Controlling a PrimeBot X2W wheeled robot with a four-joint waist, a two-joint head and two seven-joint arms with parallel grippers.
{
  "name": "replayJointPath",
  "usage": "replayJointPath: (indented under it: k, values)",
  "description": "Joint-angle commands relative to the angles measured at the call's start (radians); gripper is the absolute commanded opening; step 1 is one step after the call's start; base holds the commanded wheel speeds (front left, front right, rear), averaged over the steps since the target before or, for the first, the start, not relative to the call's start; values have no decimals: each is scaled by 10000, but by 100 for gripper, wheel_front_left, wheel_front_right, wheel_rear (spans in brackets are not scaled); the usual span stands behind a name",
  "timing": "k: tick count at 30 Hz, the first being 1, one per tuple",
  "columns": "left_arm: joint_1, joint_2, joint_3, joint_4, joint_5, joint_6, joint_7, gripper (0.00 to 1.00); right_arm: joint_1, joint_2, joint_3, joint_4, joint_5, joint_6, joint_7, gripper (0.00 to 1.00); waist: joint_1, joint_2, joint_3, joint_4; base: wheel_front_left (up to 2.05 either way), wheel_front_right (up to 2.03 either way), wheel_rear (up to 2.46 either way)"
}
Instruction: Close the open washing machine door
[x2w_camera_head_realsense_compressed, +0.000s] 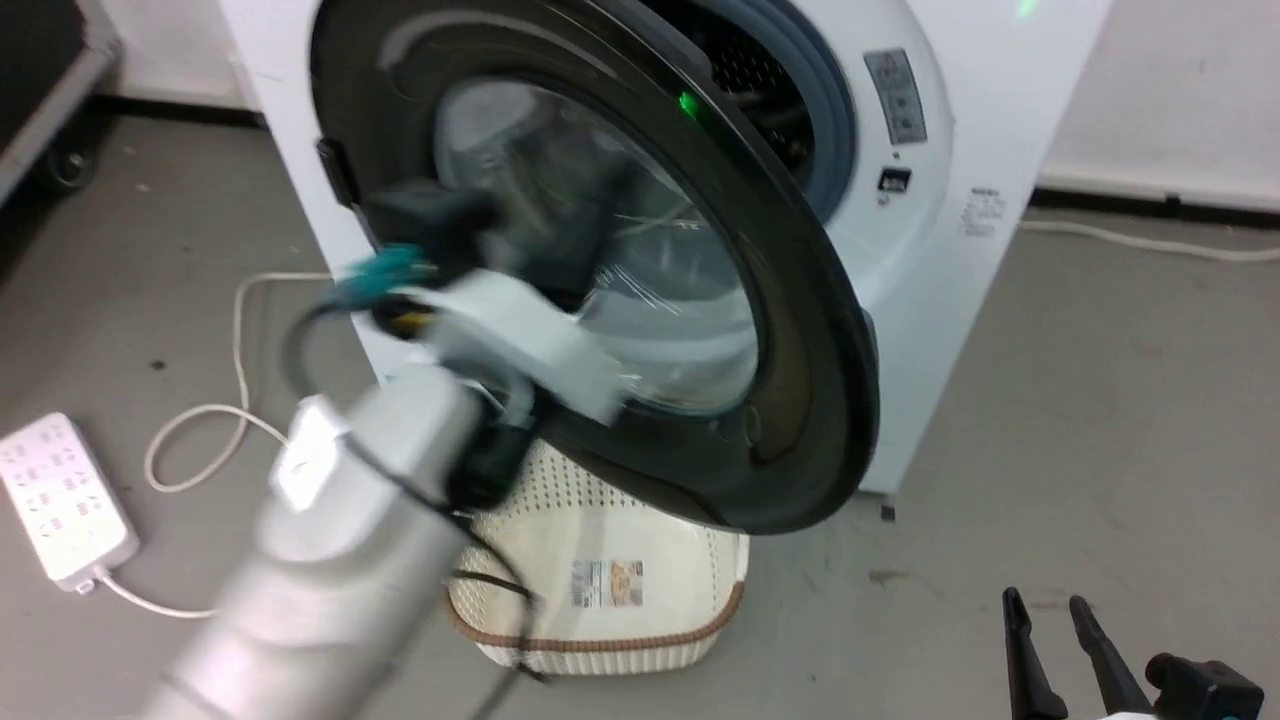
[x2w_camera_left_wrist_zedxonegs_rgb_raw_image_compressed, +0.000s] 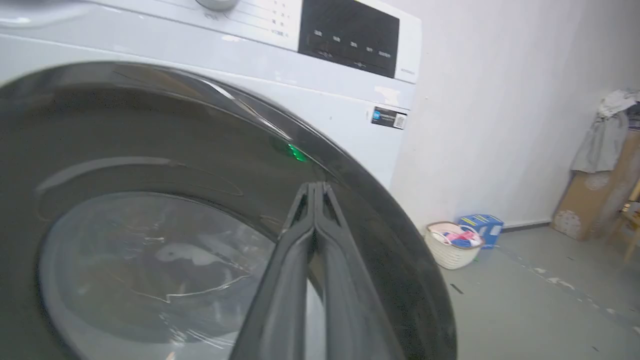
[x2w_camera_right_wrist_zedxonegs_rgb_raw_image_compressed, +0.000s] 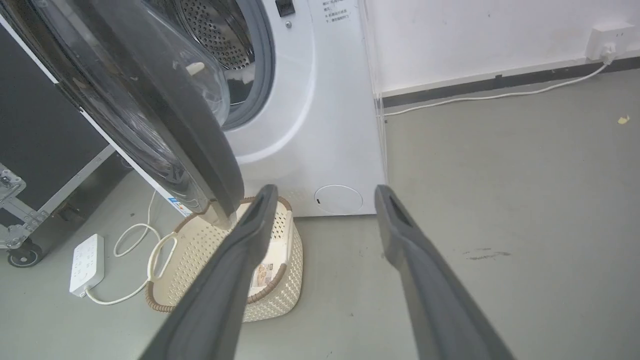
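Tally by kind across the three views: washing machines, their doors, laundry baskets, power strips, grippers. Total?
Washing machine: 1
Washing machine door: 1, open
Laundry baskets: 2, cream laundry basket below the door, filled basket by the wall
Power strip: 1
Grippers: 2, left gripper jaws shut, right gripper jaws open
Total: 7

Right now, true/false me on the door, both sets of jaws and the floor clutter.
1. The washing machine door is latched shut. False: it stands ajar, with the drum showing behind it.
2. The left gripper has its jaws pressed together, aimed at the door's black rim. True.
3. The right gripper has its jaws spread apart. True.
4. The laundry basket sits inside the drum. False: it is on the floor below the door.
5. A white power strip lies on the floor. True.
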Motion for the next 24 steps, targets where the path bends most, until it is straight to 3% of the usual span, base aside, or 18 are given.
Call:
replayJointPath:
  k: [1, 2, 3, 4, 5, 6, 10, 14, 18, 24]
  values:
    - [52, 145, 69, -19, 123, 106, -99, 0, 118, -4, -3, -35, -50, 10, -45, 100, 1, -1, -160, 115, 0, 0, 0]
    - [297, 623, 429, -94, 530, 676, -485, 0, 130, -4, 6, -104, -79, 10, -45, 100, 1, -1, -228, 131, 0, 0, 0]
    - [297, 623, 429, -94, 530, 676, -485, 0, 130, -4, 6, -104, -79, 10, -45, 100, 1, -1, -228, 131, 0, 0, 0]
    - [471, 868, 618, -148, 759, 981, -615, 0, 127, -4, 19, -138, -79, 10, -45, 100, 1, -1, -248, 126, 0, 0, 0]
    - [942, 1239, 1045, -399, 1170, 1594, -770, 0, 128, -4, 23, -198, -85, 10, -45, 100, 1, -1, -274, 122, 0, 0, 0]
    - [942, 1239, 1045, -399, 1170, 1594, -770, 0, 128, -4, 23, -198, -85, 10, -45, 100, 1, -1, -274, 122, 0, 0, 0]
    - [2171, 1721, 2209, -1354, 1964, 2474, -833, 0, 188, -4, 13, -320, -81, 10, -45, 100, 1, -1, -269, 110, 0, 0, 0]
    - [3795, 1713, 3632, -2368, 2606, 3008, -837, 0, 221, -4, 17, -397, -97, 10, -45, 100, 1, -1, -231, 29, 0, 0, 0]
    - [5375, 1336, 4661, -2996, 2919, 3055, -839, 0, 243, -4, 29, -432, -88, 10, -45, 100, 1, -1, -196, -53, 0, 0, 0]
    - [6832, 1010, 4742, -2734, 2886, 2018, -840, 0, 247, -4, 175, -403, 25, 10, -45, 100, 1, -1, -157, -131, 0, 0, 0]
